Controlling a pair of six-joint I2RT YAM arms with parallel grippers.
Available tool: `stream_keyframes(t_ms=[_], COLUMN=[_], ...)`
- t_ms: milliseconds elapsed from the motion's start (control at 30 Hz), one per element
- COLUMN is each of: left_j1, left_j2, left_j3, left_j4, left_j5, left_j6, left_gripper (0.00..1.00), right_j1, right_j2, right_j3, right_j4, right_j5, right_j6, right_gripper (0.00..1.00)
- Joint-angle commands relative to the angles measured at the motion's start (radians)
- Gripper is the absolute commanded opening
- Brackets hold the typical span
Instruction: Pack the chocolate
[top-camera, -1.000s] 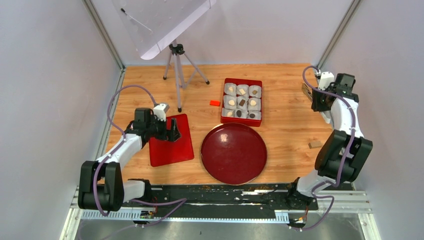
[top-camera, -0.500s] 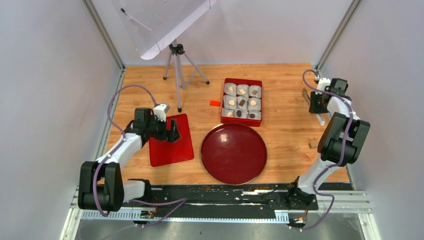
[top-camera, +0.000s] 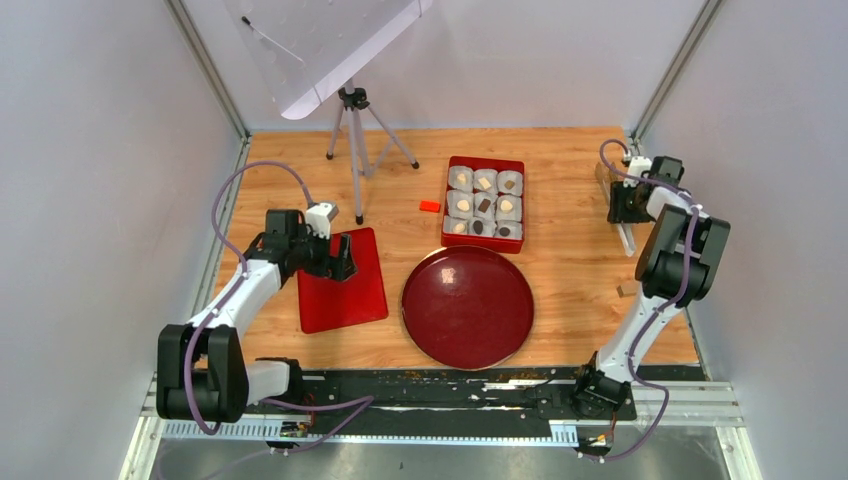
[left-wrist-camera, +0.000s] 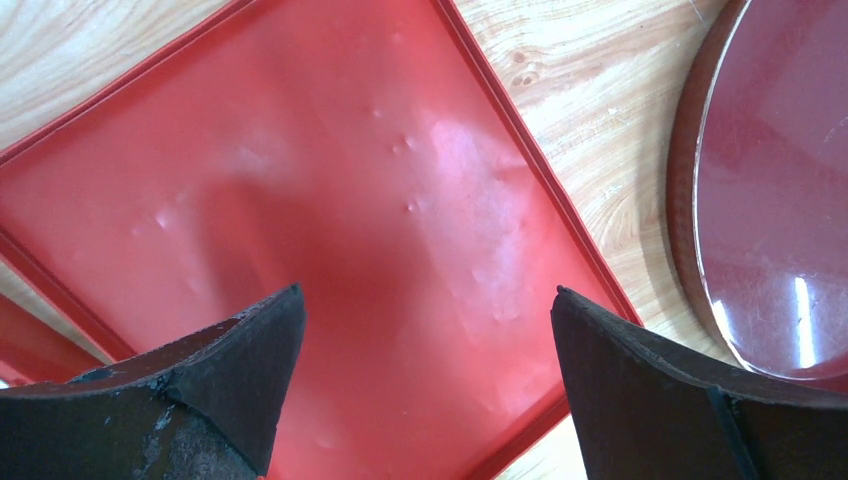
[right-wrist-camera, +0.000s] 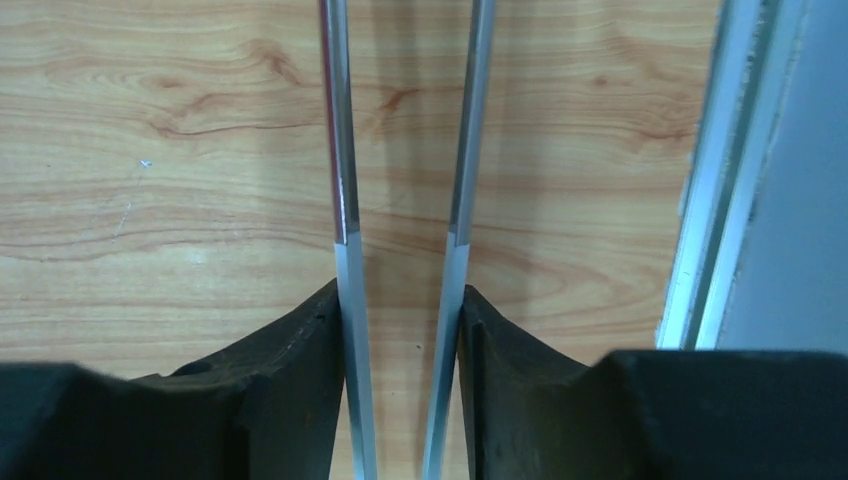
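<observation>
The chocolate (top-camera: 464, 205), small cream and dark brown pieces, sits in white paper cups inside the red box (top-camera: 484, 163) at the middle back. My left gripper (top-camera: 343, 262) (left-wrist-camera: 427, 292) hangs open over the flat red lid (top-camera: 342, 290) (left-wrist-camera: 330, 200), nothing between its fingers. My right gripper (top-camera: 618, 200) (right-wrist-camera: 399, 288) is low at the table's far right edge. It is partly open around a pair of metal tongs (right-wrist-camera: 340, 150) (top-camera: 626, 238). Both blades lie against its fingers and point out over bare wood.
A dark red round plate (top-camera: 467, 306) lies in front of the box. A small orange-red block (top-camera: 430, 206) is left of the box. A tripod (top-camera: 353, 140) stands at the back left. A small wooden piece (top-camera: 622, 292) and the enclosure's frame (right-wrist-camera: 710, 200) are on the right.
My right arm has lowered the tongs to the table. The left gripper has stayed almost still over the lid.
</observation>
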Motion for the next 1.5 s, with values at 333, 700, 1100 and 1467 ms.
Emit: stream_keyframes(t_ms=[333, 700, 1100, 1467], left_j1=[0.02, 0.021, 0.021, 0.02], left_j2=[-0.033, -0.022, -0.006, -0.053], left_j3=[0.01, -0.002, 0.024, -0.011], left_j4=[-0.002, 0.067, 0.069, 0.1], left_j5=[0.005, 0.015, 0.104, 0.08], left_j6=[0.011, -0.015, -0.019, -0.048], left_gripper=[1.0, 1.0, 1.0, 1.0], right_j1=[0.039, 0.037, 0.453, 0.725], right_j2=[0.002, -0.276, -0.669, -0.729], right_j3=[0.057, 0.092, -0.247, -0.568], right_j4=[0.01, -0.118, -0.534, -0.598], right_j5=[0.034, -0.008, -0.282, -0.135], right_j6=[-0.039, 0.063, -0.419, -0.691], right_gripper=[0.59, 0.76, 0.34, 0.0])
